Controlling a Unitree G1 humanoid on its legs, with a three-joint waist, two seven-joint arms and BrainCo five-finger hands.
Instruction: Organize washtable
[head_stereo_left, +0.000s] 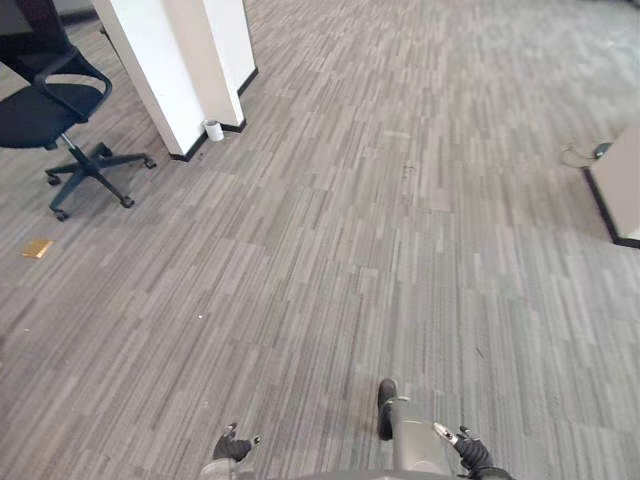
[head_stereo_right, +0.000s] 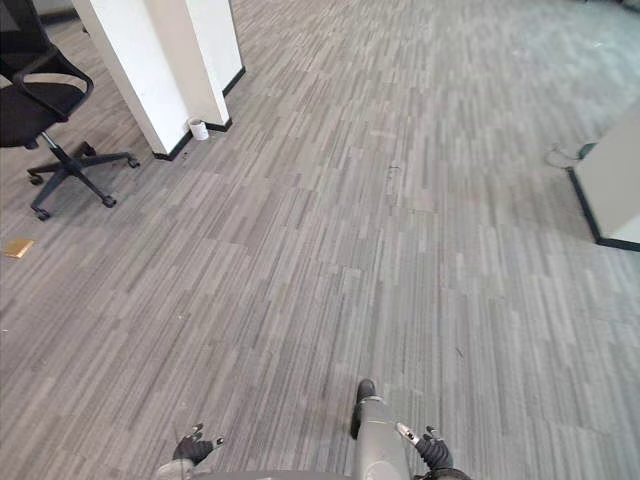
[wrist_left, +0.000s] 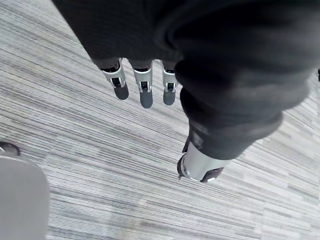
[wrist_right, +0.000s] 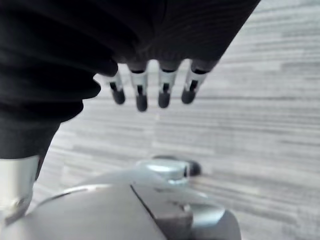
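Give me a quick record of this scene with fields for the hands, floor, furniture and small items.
left hand: open, empty, hanging low over the floor
right hand: open, empty, hanging low over the floor
floor: grey striped carpet
furniture: black office chair far left, white pillar beside it, white cabinet at right edge
small items: white cup-like thing at the pillar's foot; flat tan piece near the chair

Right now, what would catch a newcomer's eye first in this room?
A black office chair stands at far left beside a white pillar, on a wide grey striped carpet. The left hand and right hand hang low at the near edge, fingers relaxed, holding nothing.
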